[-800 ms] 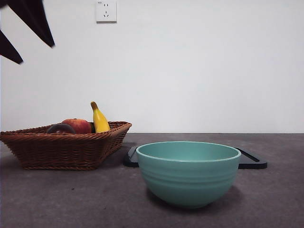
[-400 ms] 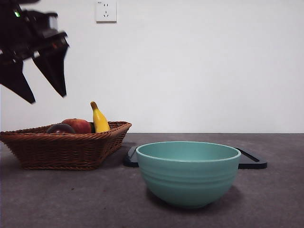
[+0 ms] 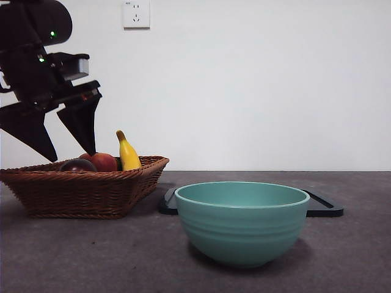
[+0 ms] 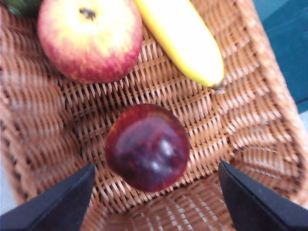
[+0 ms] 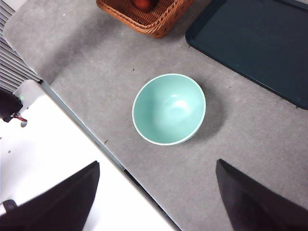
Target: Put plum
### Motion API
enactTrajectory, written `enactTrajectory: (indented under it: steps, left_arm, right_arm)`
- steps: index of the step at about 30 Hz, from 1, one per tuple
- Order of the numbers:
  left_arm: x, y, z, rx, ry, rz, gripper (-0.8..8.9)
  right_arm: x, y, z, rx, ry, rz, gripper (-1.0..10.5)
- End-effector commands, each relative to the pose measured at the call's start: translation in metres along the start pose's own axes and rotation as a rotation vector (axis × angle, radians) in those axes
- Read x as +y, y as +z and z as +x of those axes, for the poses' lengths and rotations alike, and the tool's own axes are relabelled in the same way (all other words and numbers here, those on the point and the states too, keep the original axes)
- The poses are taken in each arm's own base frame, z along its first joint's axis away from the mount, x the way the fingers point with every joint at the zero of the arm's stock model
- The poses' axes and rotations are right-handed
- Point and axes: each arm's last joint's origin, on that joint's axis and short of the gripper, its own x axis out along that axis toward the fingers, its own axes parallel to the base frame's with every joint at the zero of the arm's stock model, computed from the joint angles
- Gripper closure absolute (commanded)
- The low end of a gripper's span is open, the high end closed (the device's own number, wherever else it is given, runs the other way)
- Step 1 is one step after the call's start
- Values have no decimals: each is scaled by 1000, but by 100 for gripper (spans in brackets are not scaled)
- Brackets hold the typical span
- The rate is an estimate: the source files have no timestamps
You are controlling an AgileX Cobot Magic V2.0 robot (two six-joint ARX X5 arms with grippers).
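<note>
One wicker basket (image 3: 85,194) on the grey worktop (image 3: 91,256) holds one plum (image 4: 147,147), one apple (image 4: 89,38), one banana and one dark green item. The plum lies on the basket floor, apart from the others. The left end effector (image 3: 64,143) hangs just above the basket, jaws spread wide on either side of the plum, touching nothing. One teal bowl (image 5: 169,109) and one dark tray (image 5: 255,45) stand nearby. The right end effector (image 5: 156,202) hangs high over the bowl, jaws spread.

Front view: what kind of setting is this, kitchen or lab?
Likely a lab test bench, not a kitchen: a bare grey table against a blank white wall with one socket, staged props only, a wicker basket of fruit and a teal bowl.
</note>
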Motion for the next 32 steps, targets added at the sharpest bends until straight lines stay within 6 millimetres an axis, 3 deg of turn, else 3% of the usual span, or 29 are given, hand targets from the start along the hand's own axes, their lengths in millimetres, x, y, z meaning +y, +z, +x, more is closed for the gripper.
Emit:
enactTrajectory:
  steps: [1,16,21,26,32]
  left_arm:
    - [1,7,8,-14,1,30,404]
    - [6,5,41,40,-5,23,405]
    - [6,5,42,43,-5,22,421]
    - [6,5,42,45,-6,22,547]
    - [6,7,36,37,-6,19,546]
  right_arm:
    - [2,4,-2,-14,6,-10,561]
    - [2,4,-2,-14,6,-10,561]
    - [2,4,-2,-14,6,-10,561]
    - [2,4,-2,-14,6,-10,561]
    - [2,4,-2,-15,6,-10,561]
